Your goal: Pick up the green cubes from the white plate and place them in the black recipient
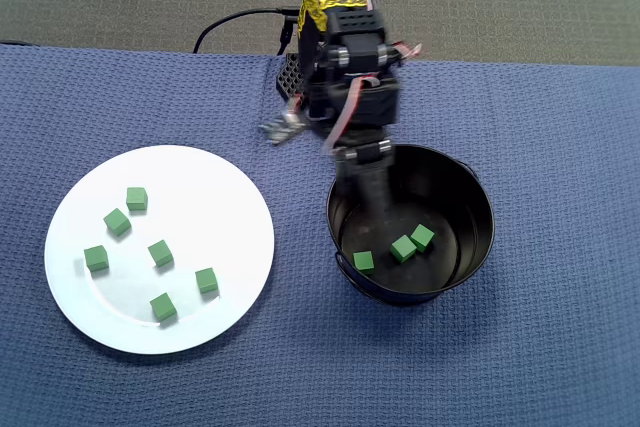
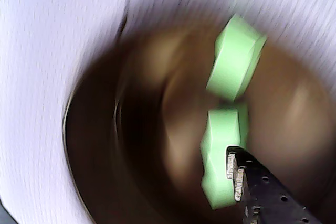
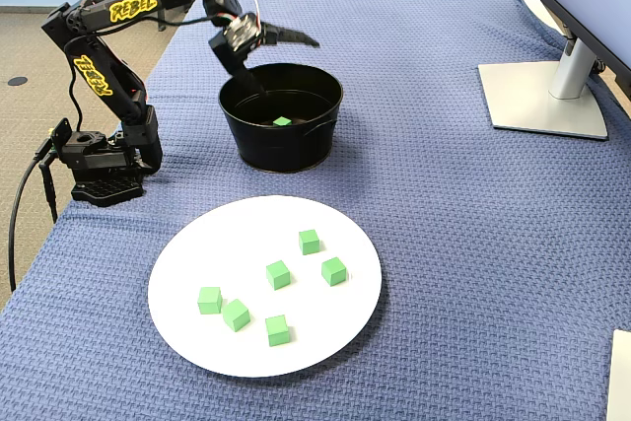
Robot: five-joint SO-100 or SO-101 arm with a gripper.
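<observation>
Several green cubes [image 1: 160, 253] lie scattered on the white plate [image 1: 230, 197], which sits left of the pot in the overhead view and near the front in the fixed view [image 3: 187, 253]. Three green cubes [image 1: 403, 248] rest on the floor of the black recipient [image 1: 478, 197]; the fixed view shows one cube [image 3: 283, 121] inside it. My gripper [image 3: 286, 64] hangs over the pot's rear rim, open and empty, one finger pointing out, the other dipping into the pot. The blurred wrist view looks into the pot at two cubes [image 2: 236, 56] beside one finger [image 2: 257, 192].
A blue woven cloth [image 1: 560, 347] covers the table. The arm's base [image 3: 99, 170] stands at the table's edge behind the pot. A monitor stand [image 3: 542, 96] sits at the far right of the fixed view, well away from the plate and pot.
</observation>
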